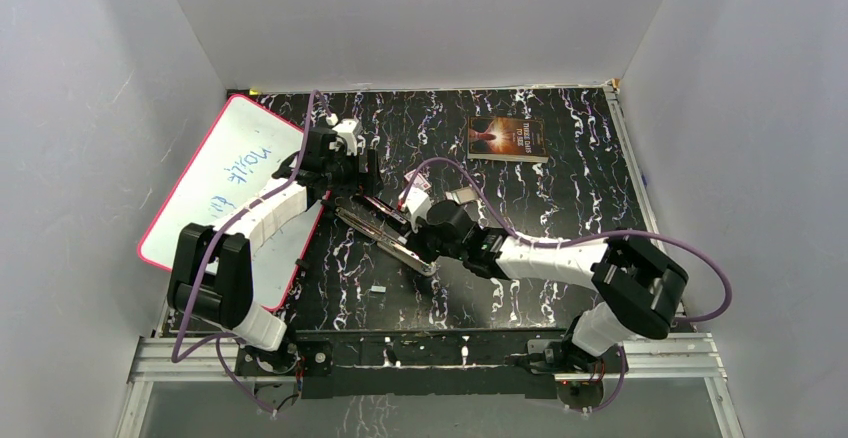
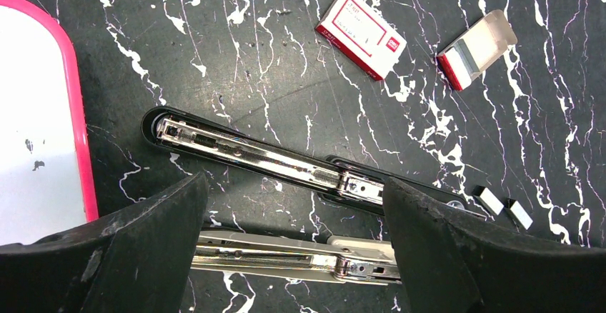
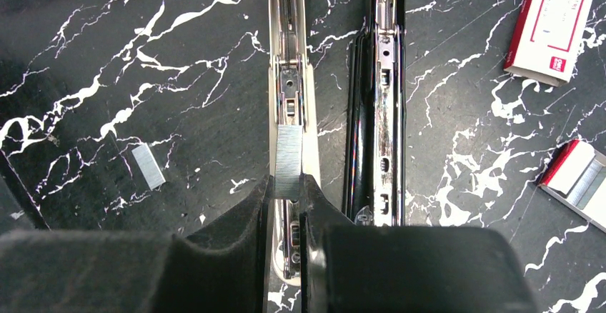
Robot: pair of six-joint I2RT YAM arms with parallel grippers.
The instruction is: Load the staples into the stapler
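Observation:
Two staplers lie open side by side on the black marbled table: a light grey stapler [image 3: 287,56] [image 2: 286,256] and a black stapler [image 3: 379,113] [image 2: 271,157]. My right gripper [image 3: 288,193] [image 1: 418,240] is shut on a silvery strip of staples [image 3: 288,161]. It holds the strip lengthwise right over the grey stapler's open metal channel. My left gripper [image 2: 293,249] [image 1: 352,186] hangs open above the other end of the staplers. Its fingers stand wide on either side of the grey stapler's rail and grip nothing.
A loose staple strip [image 3: 148,165] lies left of the grey stapler, and two more strips [image 2: 490,201] lie beyond the black one. A shut red-white staple box [image 2: 361,33] and an open box [image 2: 475,48] sit further back. A pink-rimmed whiteboard [image 1: 225,183] is left, a book [image 1: 507,139] at the back.

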